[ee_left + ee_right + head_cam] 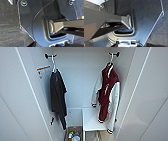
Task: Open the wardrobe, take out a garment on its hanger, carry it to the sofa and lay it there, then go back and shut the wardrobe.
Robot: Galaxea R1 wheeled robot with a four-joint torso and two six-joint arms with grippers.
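The wardrobe stands open right in front of me, its two white doors swung out to either side. Inside on the right, the garment, a dark red jacket with white sleeves and striped cuffs, hangs on its white hanger. The hanger's hook rests on a dark peg at the top. The jacket's hem reaches down past a white shelf block.
A dark grey T-shirt hangs on another white hanger on the left. The left inner wall carries an orange-edged label. A bin of colourful items sits on the wardrobe floor. Dark carpet lies below the wrists.
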